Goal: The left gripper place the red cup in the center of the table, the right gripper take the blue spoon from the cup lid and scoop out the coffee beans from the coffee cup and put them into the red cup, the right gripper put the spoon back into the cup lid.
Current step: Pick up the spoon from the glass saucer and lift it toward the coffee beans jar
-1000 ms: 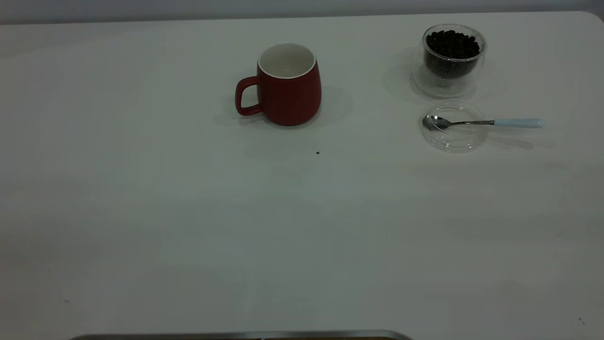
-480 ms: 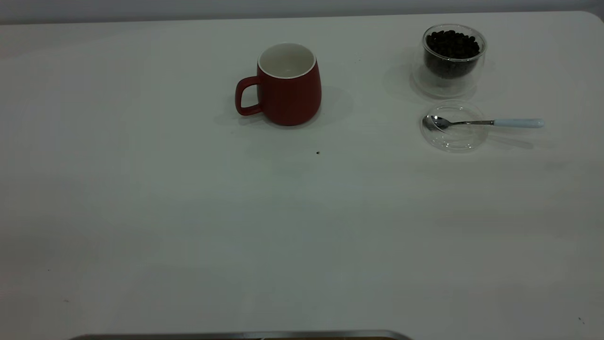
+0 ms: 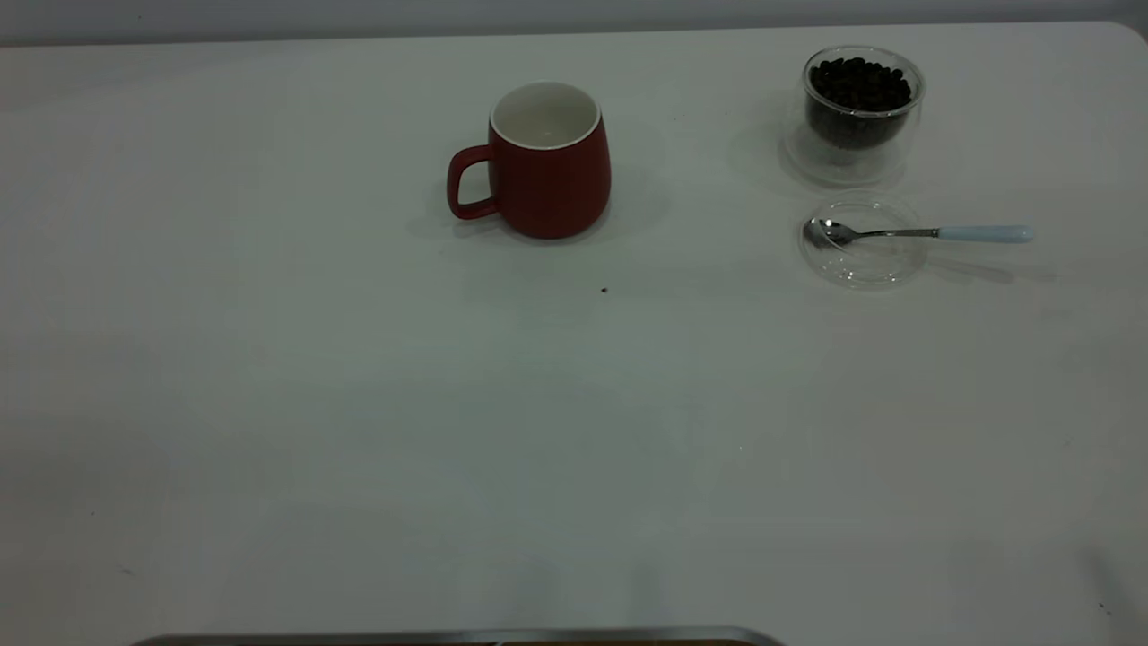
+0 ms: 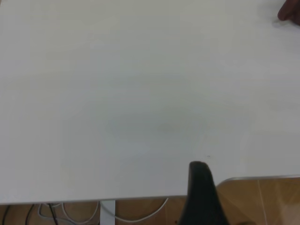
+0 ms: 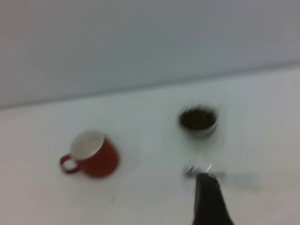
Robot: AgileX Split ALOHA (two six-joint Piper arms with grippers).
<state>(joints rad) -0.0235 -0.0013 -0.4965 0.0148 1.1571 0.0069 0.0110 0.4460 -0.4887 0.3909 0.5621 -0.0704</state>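
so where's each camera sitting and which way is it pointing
Exterior: above the table, looking steeply down at the red cup, coffee cup, lid and spoon; no part of the robot shows.
Left wrist: near the table's edge, facing bare tabletop; one dark finger of the left gripper shows, and a red sliver of the red cup at a corner.
Right wrist: farther back, facing all four things; one dark finger of the right gripper shows.
Shared: exterior and right wrist both show red cup, coffee cup and spoon.

Bare test bench: plain white table [image 3: 359, 404], loose cables [image 4: 140, 215] beneath
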